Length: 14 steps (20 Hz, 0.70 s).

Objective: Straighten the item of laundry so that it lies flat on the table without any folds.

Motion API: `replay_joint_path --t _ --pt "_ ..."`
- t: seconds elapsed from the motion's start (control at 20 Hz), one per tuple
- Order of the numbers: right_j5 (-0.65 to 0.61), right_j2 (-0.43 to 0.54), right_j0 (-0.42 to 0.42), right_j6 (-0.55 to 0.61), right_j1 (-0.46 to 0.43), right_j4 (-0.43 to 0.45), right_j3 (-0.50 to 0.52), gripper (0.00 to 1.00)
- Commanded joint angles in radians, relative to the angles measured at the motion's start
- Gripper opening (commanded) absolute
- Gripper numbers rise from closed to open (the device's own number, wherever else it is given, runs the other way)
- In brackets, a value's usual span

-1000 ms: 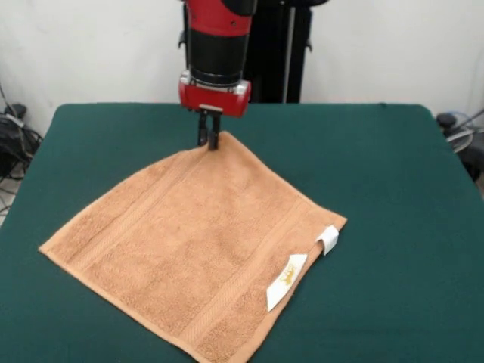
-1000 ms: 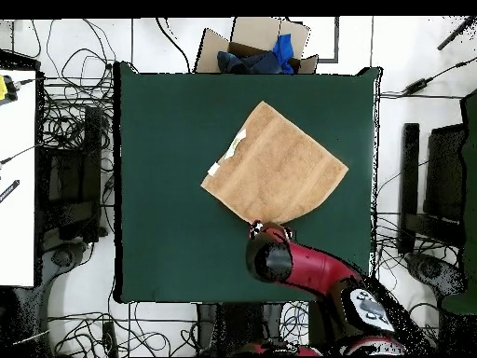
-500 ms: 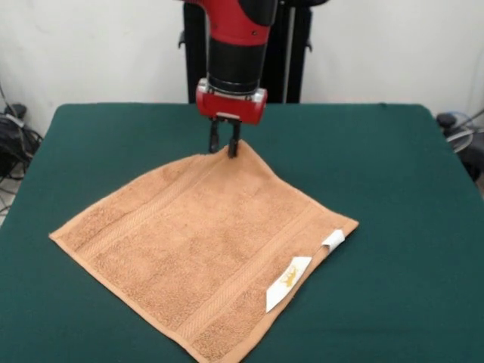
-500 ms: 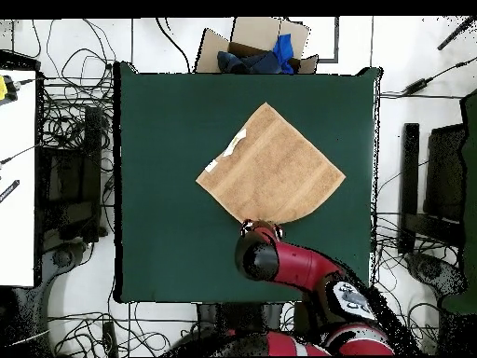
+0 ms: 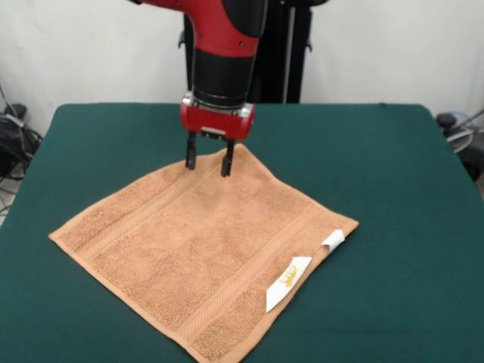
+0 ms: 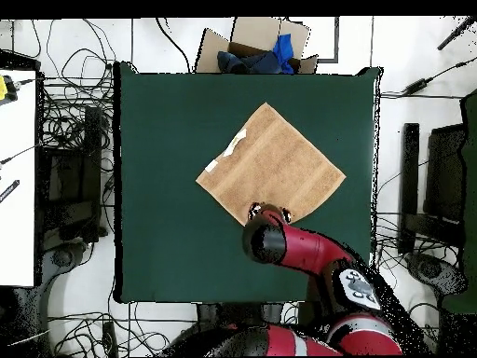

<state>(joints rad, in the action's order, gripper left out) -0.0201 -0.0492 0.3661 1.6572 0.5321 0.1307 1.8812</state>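
Observation:
The item of laundry (image 5: 204, 249) is a peach-orange terry towel spread flat on the green table (image 5: 401, 174), turned like a diamond, with two white tags (image 5: 287, 281) on its near right edge. No folds show in it. My gripper (image 5: 206, 161) hangs open just above the towel's far corner, its two fingers apart and nothing between them. In the overhead view the towel (image 6: 270, 166) lies a little right of the table's middle, and the arm's red wrist (image 6: 265, 240) covers its bottom corner, with the gripper's two fingertips showing on either side of the wrist.
Green table (image 6: 168, 186) surface surrounds the towel on all sides. Beyond the table's top edge in the overhead view sits a cardboard box (image 6: 252, 47) with blue cloth. Cables cover the floor around the table.
The gripper has let go of the towel's far corner, opened, and sunk slightly, shifting left in the front view. The towel stayed where it was half a second ago.

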Motion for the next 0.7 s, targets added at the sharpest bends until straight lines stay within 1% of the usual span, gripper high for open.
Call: replay_joint_path --t 0.05,0.2,0.4,0.55,0.7 --pt "-0.190 0.011 -0.047 0.093 -0.070 -0.056 -0.173 1.00" --pt "-0.223 0.003 -0.064 0.075 -0.084 -0.033 -0.213 1.00" --pt "-0.179 0.009 -0.058 0.115 -0.112 -0.030 -0.246 1.00" --pt "-0.149 0.003 -0.059 0.148 -0.135 -0.043 -0.278 1.00" --pt "-0.173 0.008 -0.053 0.138 -0.135 -0.037 -0.289 1.00"
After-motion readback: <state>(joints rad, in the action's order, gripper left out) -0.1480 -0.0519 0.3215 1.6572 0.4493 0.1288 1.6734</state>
